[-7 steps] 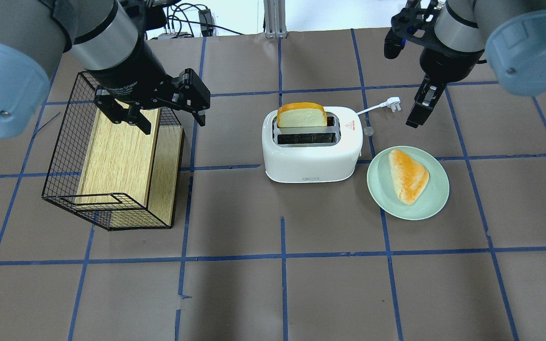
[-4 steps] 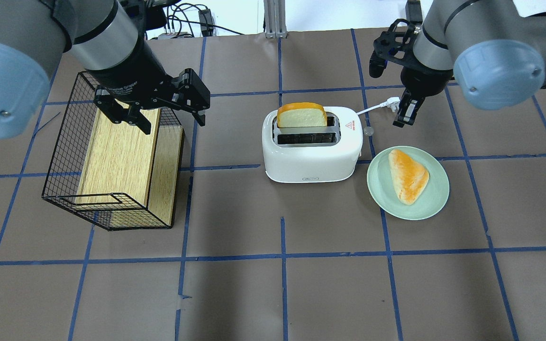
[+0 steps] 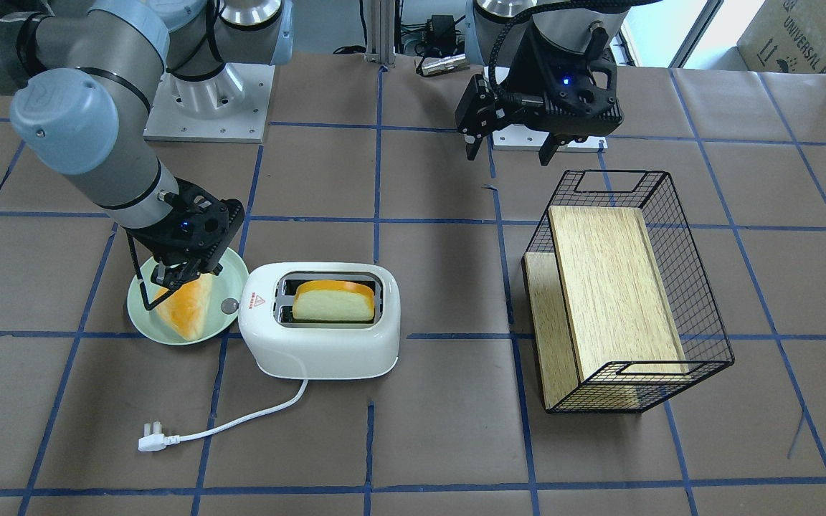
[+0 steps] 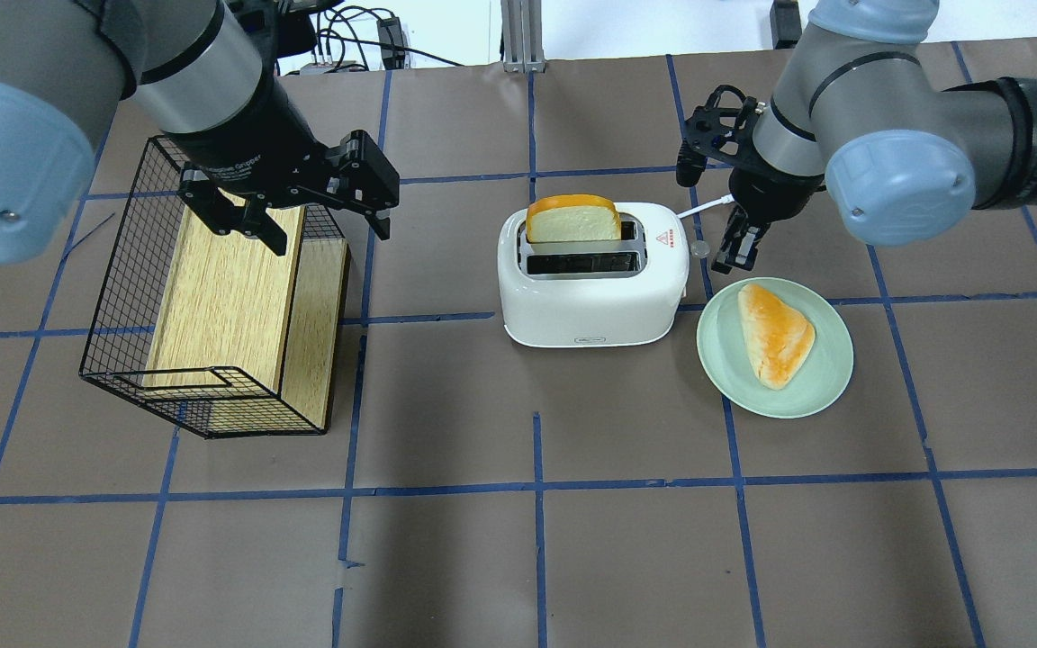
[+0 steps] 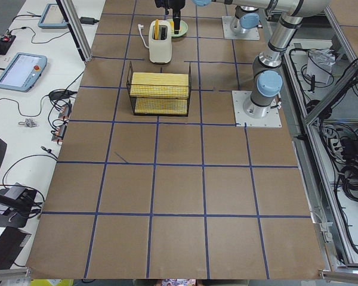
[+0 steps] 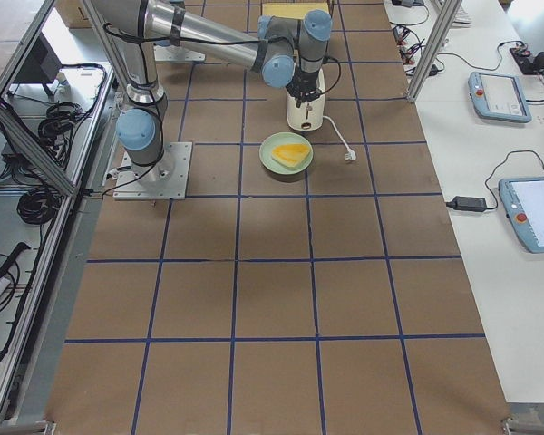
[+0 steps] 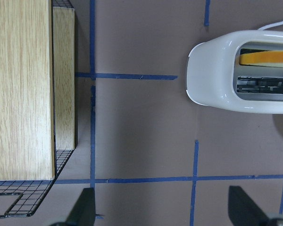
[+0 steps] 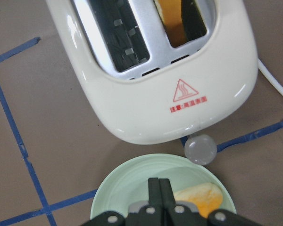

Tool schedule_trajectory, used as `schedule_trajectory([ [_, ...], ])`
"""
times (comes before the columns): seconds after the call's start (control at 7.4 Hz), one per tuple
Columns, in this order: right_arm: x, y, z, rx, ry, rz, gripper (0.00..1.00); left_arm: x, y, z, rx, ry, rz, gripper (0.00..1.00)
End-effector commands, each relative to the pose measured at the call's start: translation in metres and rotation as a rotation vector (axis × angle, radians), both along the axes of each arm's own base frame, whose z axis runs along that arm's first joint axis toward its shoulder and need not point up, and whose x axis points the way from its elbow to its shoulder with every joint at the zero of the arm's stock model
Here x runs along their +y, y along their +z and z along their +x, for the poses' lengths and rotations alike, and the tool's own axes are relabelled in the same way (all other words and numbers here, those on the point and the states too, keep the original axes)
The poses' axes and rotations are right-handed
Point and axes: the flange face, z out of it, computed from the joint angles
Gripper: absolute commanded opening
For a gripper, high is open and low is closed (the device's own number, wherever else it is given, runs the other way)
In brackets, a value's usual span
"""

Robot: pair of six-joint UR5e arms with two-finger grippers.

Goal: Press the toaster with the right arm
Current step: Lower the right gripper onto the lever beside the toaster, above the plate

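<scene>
The white toaster [image 4: 590, 297] stands mid-table with a bread slice [image 4: 572, 220] upright in its far slot; the near slot is empty. Its grey round knob [image 4: 698, 249] sticks out of the end with the red triangle mark. My right gripper [image 4: 734, 252] is shut and empty, hanging just right of the knob, over the plate's far rim. In the right wrist view the shut fingers [image 8: 159, 188] sit below the knob [image 8: 200, 149], apart from it. My left gripper [image 4: 325, 229] is open and empty, above the wire basket's corner, well left of the toaster.
A pale green plate [image 4: 807, 396] with a bread wedge [image 4: 775, 333] lies right of the toaster. A black wire basket [image 4: 122, 297] holding a wooden board [image 4: 226, 297] lies at the left. The toaster's white cord [image 3: 241, 423] and plug [image 3: 151, 435] trail behind it.
My right arm has swung left and down, from beside the plug to just right of the toaster's knob. The left arm, toaster and plate have not moved.
</scene>
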Motion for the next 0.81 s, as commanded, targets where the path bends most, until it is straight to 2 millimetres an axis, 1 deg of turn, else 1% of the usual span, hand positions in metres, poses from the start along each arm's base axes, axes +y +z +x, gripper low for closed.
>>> schedule_trajectory([
  [0.0,-0.016,-0.011,0.002,-0.02,0.038,-0.052,0.04,0.0,0.0,0.0,0.0,0.001,0.0,1.0],
  [0.41,-0.025,-0.026,0.004,-0.045,0.066,-0.06,0.04,0.0,0.0,0.0,0.0,-0.001,0.0,1.0],
  [0.68,-0.03,-0.044,0.004,-0.049,0.083,-0.045,0.04,0.0,0.0,0.0,0.0,-0.001,0.0,1.0],
])
